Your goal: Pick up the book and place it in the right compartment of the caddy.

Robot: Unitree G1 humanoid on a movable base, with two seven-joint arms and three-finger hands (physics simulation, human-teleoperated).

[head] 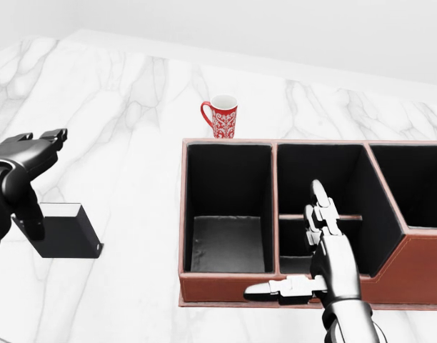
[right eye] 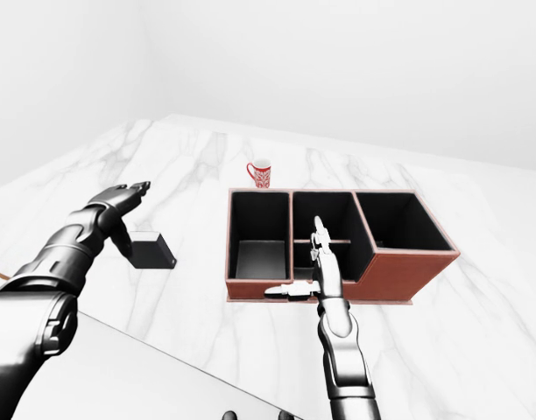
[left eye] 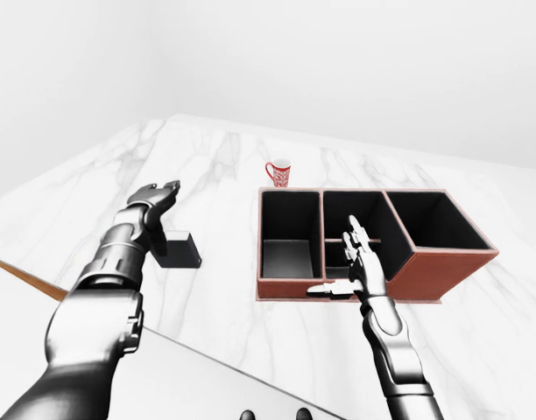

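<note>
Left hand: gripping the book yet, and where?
No. Left hand is open above the book; right hand is open too, holding nothing.

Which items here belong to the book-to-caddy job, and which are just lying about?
Job:
- book, standing upright on the marble counter
- caddy, right compartment empty
- left hand, open over the book
- right hand, open by the caddy

Lying about:
- red mug

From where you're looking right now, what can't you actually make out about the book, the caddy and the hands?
- Book: head view, left hand covers its left corner; touching or not, unclear.
- Caddy: head view, right compartment cut off by the right edge; right hand hides part of the middle one.
- Mug: pattern too small.
</note>
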